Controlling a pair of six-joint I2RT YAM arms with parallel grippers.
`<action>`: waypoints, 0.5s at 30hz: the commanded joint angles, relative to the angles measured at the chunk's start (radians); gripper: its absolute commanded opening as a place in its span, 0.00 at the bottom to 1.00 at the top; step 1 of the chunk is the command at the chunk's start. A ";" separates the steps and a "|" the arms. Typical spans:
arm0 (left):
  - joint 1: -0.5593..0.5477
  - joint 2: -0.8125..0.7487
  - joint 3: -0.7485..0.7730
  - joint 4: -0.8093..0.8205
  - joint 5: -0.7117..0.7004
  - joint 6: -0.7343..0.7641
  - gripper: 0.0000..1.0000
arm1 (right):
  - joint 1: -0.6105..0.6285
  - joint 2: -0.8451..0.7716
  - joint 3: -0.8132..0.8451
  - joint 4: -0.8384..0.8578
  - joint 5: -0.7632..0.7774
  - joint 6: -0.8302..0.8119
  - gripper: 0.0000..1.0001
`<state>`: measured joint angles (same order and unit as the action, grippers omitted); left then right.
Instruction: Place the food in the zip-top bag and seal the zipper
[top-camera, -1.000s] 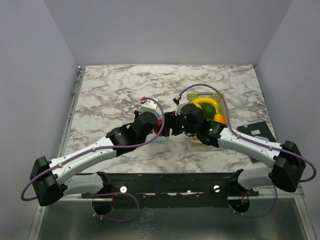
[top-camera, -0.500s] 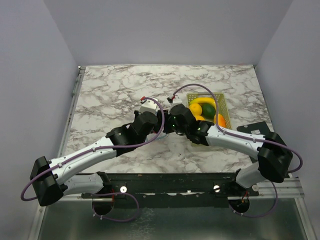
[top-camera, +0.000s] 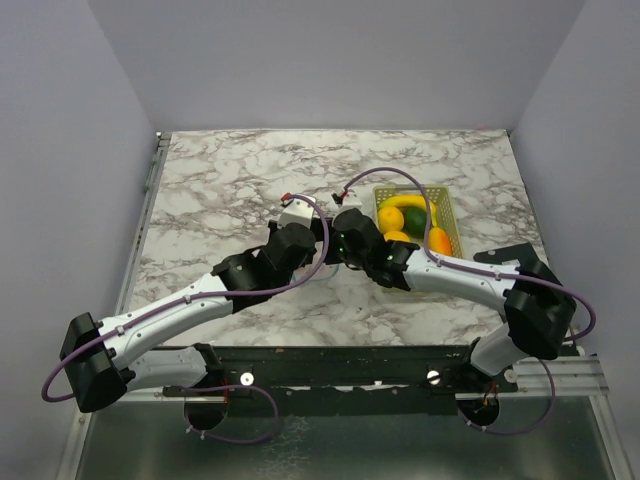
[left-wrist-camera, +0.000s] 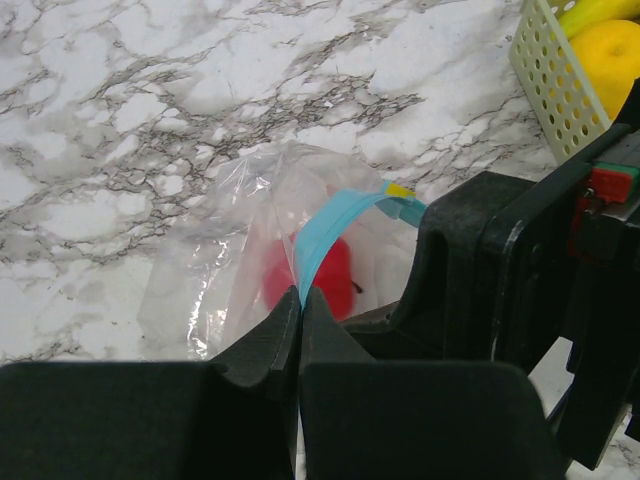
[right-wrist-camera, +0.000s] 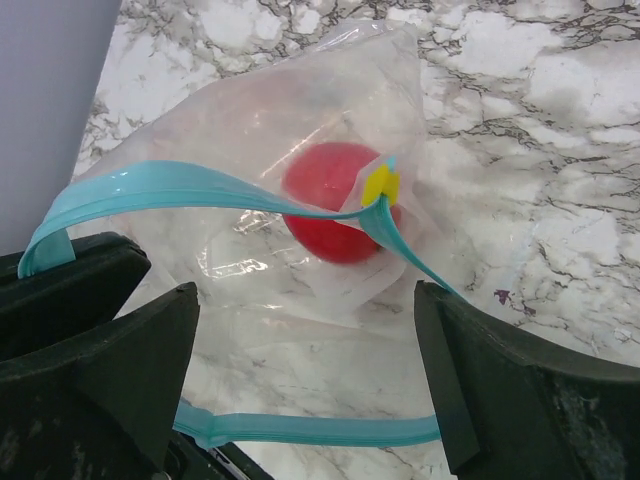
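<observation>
1. Far left: the left arm reaches from the near edge across the marble table (top-camera: 220, 190); the left gripper (left-wrist-camera: 300, 300) is clamped on the light blue zipper (left-wrist-camera: 330, 225), jaws pressed together with the strip pinched between them.
2. Centre: the zip-top bag (right-wrist-camera: 300, 130) lies on the marble between the two wrists, which hide most of it in the top view; its mouth gapes, one zipper edge arching up and the other lying low by the right fingers; a small yellow tab (right-wrist-camera: 378, 183) sits on the raised strip; the red apple (right-wrist-camera: 335, 200) rests inside the bag, seen through the clear plastic.
3. Right of centre: the right gripper (right-wrist-camera: 305, 300) hangs at the bag's mouth, its jaws spread wide, one on either side of the opening; it grips nothing.
4. Right: the pale slotted basket (top-camera: 445, 205) stands just beyond the right wrist; inside lie the banana (top-camera: 405, 201), the lemon (top-camera: 390, 218), the dark green piece (top-camera: 417, 225) and the orange (top-camera: 438, 240).
</observation>
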<state>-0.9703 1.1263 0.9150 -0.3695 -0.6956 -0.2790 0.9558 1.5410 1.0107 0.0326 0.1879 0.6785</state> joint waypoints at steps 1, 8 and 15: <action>0.005 -0.008 0.020 -0.012 0.013 0.003 0.00 | 0.009 -0.025 0.005 0.031 0.019 0.000 0.94; 0.005 -0.007 0.021 -0.012 0.012 0.003 0.00 | 0.009 -0.112 -0.018 -0.030 0.032 -0.014 0.93; 0.006 -0.005 0.021 -0.013 0.009 0.002 0.00 | 0.009 -0.187 -0.007 -0.219 0.099 -0.027 0.90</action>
<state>-0.9695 1.1263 0.9150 -0.3759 -0.6956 -0.2794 0.9562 1.3964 1.0077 -0.0467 0.2081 0.6708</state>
